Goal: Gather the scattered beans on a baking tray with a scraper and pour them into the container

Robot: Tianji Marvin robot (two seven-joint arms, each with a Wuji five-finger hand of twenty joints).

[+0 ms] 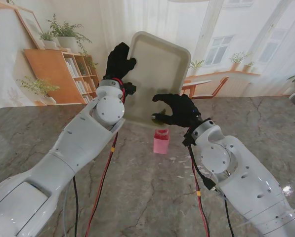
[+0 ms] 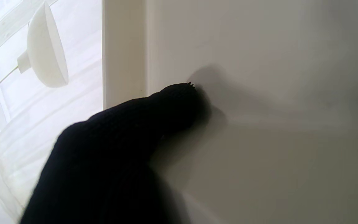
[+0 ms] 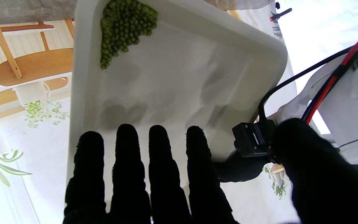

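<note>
Left robot hand (image 1: 118,61) grips tilted tray (image 1: 159,64); beans (image 3: 123,28) cornered.

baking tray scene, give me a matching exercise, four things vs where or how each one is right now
Things:
1. baking tray
2. green beans
3. pink container
4. left hand

States:
A. heaped in one corner of the tray
B. standing on the marble table, under the tray's low edge
C. gripping the tray's rim
D. lifted off the table and tipped steeply

Pairs: 1-D, 2-A, 3-B, 4-C
</note>
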